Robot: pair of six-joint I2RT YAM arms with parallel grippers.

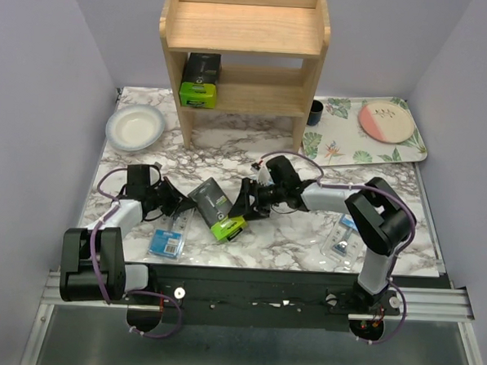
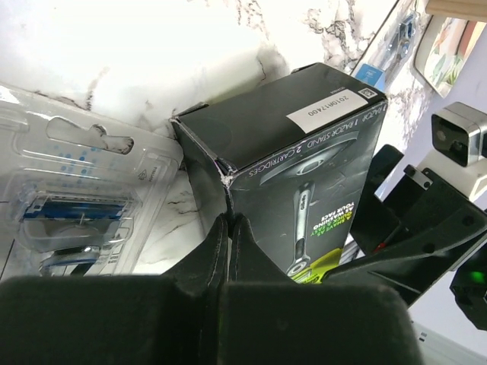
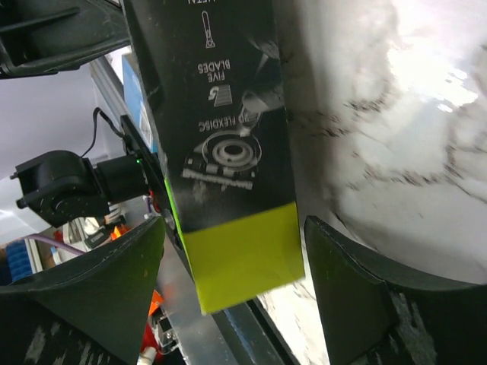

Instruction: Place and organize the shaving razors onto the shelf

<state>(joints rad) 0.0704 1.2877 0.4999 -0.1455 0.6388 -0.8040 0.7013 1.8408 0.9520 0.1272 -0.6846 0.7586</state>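
Before the shelf (image 1: 243,35), on the marbled tabletop (image 1: 289,242), we find a black box (image 1: 212,201) of razors lying flat and askew, its lime-green end turned away from the shelf toward the arms. A second black box (image 1: 200,78) stands on the shelf's lower tier, at its left side.

The right tool (image 3: 236,228) is spread wide and straddles the lime-green end of the box, one finger on each long side. Only slim gaps show, and we cannot tell whether the pads touch the card. The left tool (image 2: 230,224) is pressed shut with nothing between its fingers. Its tips meet the box's dark end, at a corner whose edge looks scuffed and slightly split.

We judge the box light and stiff enough to lift by its sides. It is hollow card, though, and a hard squeeze or a grip at that split corner could crush it. Its glossy print may slide under smooth pads. The surest hold looks to be across the two long sides, nearer the middle than the lime flap, so the box does not swing when raised.

A clear blister pack (image 1: 168,242) lies farther from the shelf, touching the box on the left arm's side.
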